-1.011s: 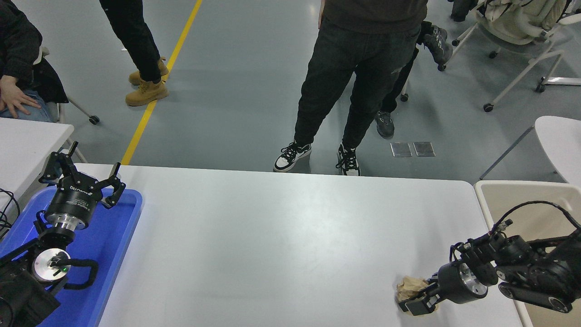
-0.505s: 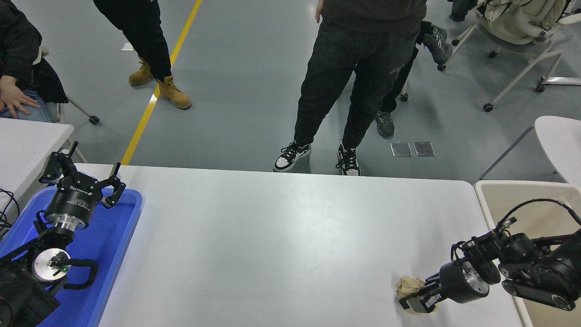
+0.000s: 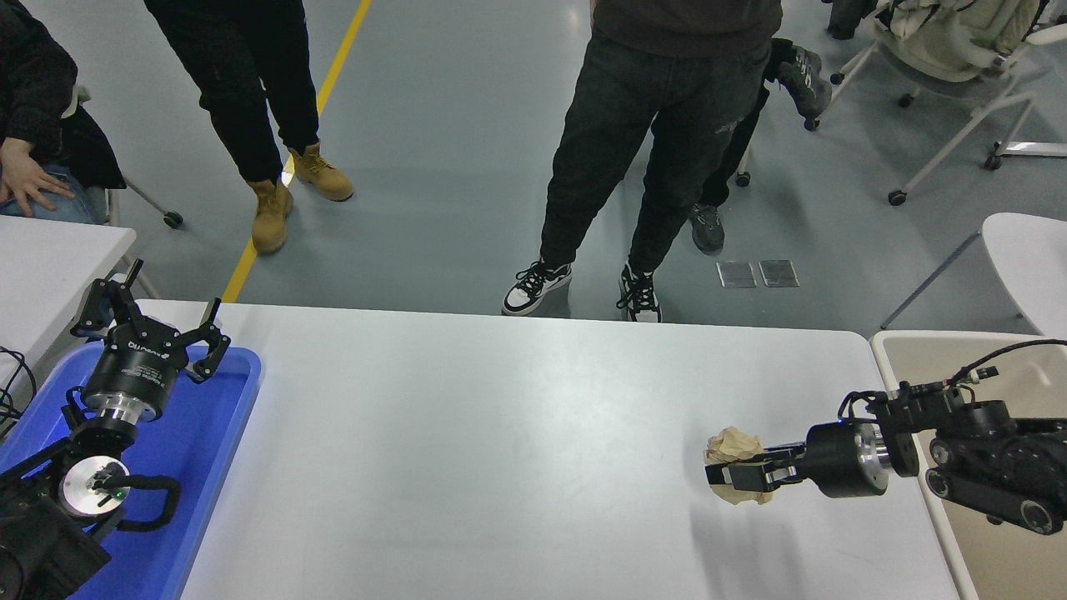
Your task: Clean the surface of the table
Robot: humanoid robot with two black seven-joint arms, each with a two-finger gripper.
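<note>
Grey floor with a yellow line [image 3: 321, 92] fills the far half of the view, and the white table surface [image 3: 517, 450] spreads across the near half, its near edge cut off by the frame. At far left a seated person's hand [image 3: 29, 179] rests on a knee beside a smaller white table [image 3: 42, 267]. The left gripper [image 3: 150, 333] hangs parked over a blue tray [image 3: 200, 450], fingers spread; the arm hides much of the tray. Two people stand beyond the table, seen only from the waist down. At right, the right gripper [image 3: 738, 475] pinches a crumpled brown paper wad [image 3: 733, 446], which seems raised off the tabletop, a faint shadow below. Its arm runs out of frame over a beige bin [image 3: 925, 367].
</note>
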